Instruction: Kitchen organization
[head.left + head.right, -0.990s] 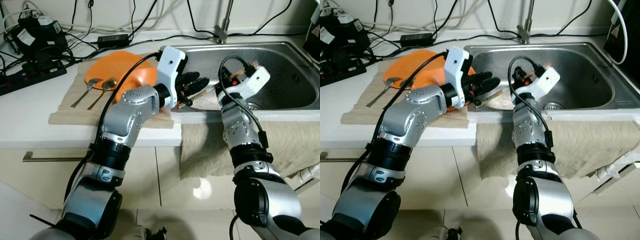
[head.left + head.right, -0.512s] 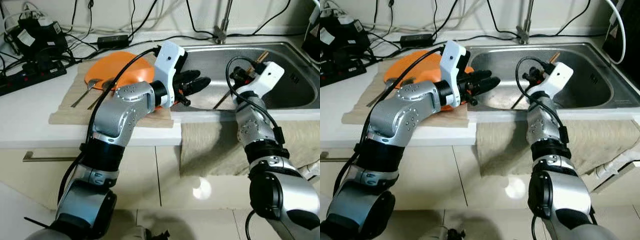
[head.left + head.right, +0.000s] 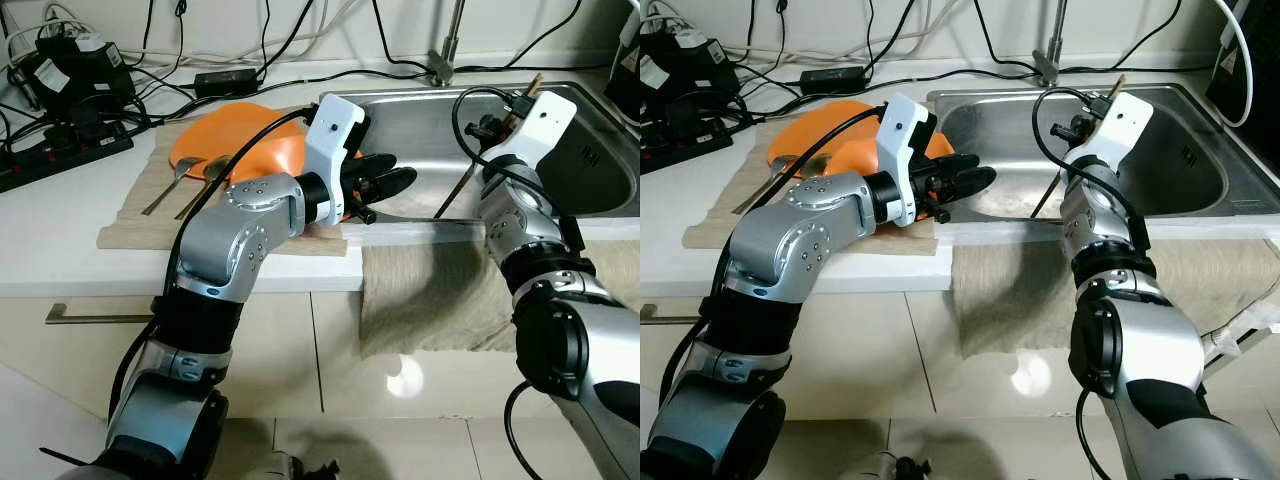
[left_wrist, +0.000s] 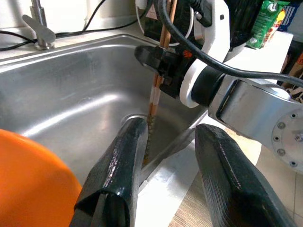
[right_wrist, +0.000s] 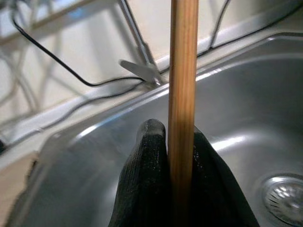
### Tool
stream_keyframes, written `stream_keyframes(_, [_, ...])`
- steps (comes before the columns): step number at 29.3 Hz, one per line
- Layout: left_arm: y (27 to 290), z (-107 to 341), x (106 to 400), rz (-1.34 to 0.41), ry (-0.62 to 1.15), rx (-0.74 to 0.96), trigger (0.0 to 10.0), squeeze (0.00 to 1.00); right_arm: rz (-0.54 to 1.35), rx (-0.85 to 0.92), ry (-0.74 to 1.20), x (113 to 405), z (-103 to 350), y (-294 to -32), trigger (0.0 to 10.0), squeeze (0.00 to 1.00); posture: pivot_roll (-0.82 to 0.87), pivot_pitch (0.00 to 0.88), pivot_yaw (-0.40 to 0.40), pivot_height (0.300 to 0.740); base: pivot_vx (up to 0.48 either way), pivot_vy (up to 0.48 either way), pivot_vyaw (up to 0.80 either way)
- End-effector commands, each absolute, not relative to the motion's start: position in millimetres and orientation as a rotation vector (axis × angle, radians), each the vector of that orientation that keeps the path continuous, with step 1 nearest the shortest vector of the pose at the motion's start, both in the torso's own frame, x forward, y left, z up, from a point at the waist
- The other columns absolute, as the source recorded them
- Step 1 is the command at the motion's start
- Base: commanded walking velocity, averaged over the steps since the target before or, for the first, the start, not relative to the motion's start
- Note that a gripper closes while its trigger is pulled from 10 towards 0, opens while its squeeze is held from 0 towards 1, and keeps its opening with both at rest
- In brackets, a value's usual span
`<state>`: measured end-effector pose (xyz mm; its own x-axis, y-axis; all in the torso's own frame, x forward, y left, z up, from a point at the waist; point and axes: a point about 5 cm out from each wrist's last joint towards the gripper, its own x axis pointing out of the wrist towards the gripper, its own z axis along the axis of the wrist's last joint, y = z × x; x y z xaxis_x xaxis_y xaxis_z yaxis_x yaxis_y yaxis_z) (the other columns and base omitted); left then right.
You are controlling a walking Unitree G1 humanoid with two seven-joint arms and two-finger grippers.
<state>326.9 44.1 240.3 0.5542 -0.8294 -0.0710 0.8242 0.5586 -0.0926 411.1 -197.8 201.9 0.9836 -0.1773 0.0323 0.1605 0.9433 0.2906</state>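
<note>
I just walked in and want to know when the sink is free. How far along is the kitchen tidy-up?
Partway, it seems. Done: an orange plate and a fork and a spoon lie on the mat beside the sink. In hand: the right gripper is shut on a chopstick lifted above the basin; the left gripper waits open at the sink's edge. Left: setting the chopstick down.

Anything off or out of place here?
Power strip and loose cables sprawl on the counter beside the sink. A cloth droops over the counter's front edge. Right gripper pinches a chopstick above the basin.
</note>
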Motion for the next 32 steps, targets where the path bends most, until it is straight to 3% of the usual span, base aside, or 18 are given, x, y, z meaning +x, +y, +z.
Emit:
stream_keyframes(1, [46, 242, 325, -0.970, 0.108, -0.047, 10.0, 0.00, -0.176, 0.262, -0.049, 413, 209, -198, 10.0, 0.00, 0.12, 0.000, 0.074, 0.740, 0.000, 0.000, 0.00])
stream_keyframes(4, [49, 241, 325, -0.953, 0.107, -0.049, 10.0, 0.00, -0.202, 0.199, -0.029, 413, 209, -203, 10.0, 0.00, 0.13, 0.000, 0.069, 0.740, 0.000, 0.000, 0.00])
stream_keyframes(7, [52, 243, 325, -0.935, 0.101, -0.059, 10.0, 0.00, -0.243, 0.024, 0.050, 410, 198, -212, 10.0, 0.00, 0.13, 0.000, 0.063, 0.740, 0.000, 0.000, 0.00])
stream_keyframes(9, [52, 243, 325, -0.935, 0.101, -0.059, 10.0, 0.00, -0.243, 0.024, 0.050, 410, 198, -212, 10.0, 0.00, 0.13, 0.000, 0.063, 0.740, 0.000, 0.000, 0.00])
stream_keyframes(10, [54, 244, 325, -0.929, 0.102, -0.059, 10.0, 0.00, -0.247, -0.134, 0.106, 408, 190, -216, 10.0, 0.00, 0.14, 0.000, 0.066, 0.740, 0.000, 0.000, 0.00])
stream_keyframes(14, [55, 244, 324, -0.925, 0.103, -0.058, 10.0, 0.00, -0.244, -0.261, 0.139, 407, 186, -217, 10.0, 0.00, 0.14, 0.000, 0.069, 0.740, 0.000, 0.000, 0.00])
stream_keyframes(16, [56, 243, 324, -0.920, 0.105, -0.056, 10.0, 0.00, -0.203, -0.524, 0.205, 405, 176, -215, 10.0, 0.00, 0.14, 0.000, 0.071, 0.740, 0.000, 0.000, 0.00])
stream_keyframes(20, [57, 244, 324, -0.917, 0.106, -0.054, 10.0, 0.00, -0.163, -0.690, 0.225, 405, 172, -211, 10.0, 0.00, 0.15, 0.000, 0.071, 0.740, 0.000, 0.000, 0.00])
stream_keyframes(21, [57, 244, 324, -0.915, 0.107, -0.052, 10.0, 0.00, -0.144, -0.797, 0.238, 404, 171, -210, 10.0, 0.62, 0.15, 0.000, 0.070, 0.740, 0.000, 0.000, 0.00])
stream_keyframes(22, [57, 244, 324, -0.913, 0.107, -0.051, 10.0, 0.00, -0.129, -0.840, 0.249, 404, 169, -209, 10.0, 1.00, 0.15, 0.000, 0.069, 0.740, 0.000, 0.000, 0.00])
stream_keyframes(32, [59, 244, 324, -0.901, 0.110, -0.051, 10.0, 0.00, -0.073, -1.091, 0.291, 401, 160, -210, 10.0, 1.00, 0.15, 0.000, 0.062, 0.740, 0.000, 0.000, 0.00])
